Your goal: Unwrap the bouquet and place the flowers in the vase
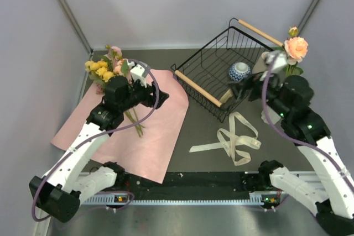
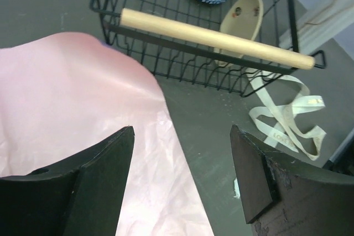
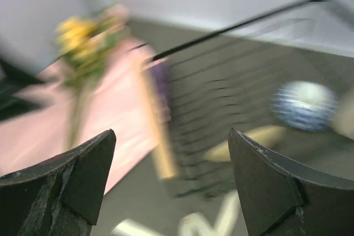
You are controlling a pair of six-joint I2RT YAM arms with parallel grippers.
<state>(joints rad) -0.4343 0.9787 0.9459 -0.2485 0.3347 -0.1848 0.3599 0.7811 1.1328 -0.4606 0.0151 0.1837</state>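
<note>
The bouquet lies opened: the pink wrapping paper is spread flat at the left, with the flowers on its far corner and their stems pointing toward me. My left gripper hovers over the paper's right edge, open and empty. A peach rose stands upright at the far right. The vase is hidden behind my right arm. My right gripper is beside the basket, open, with nothing between its fingers. That view is blurred; flowers show in it at the far left.
A black wire basket with wooden handles stands at the back centre, holding a blue-and-white bowl and a cream spoon. The cream ribbon lies loose on the table in front of it.
</note>
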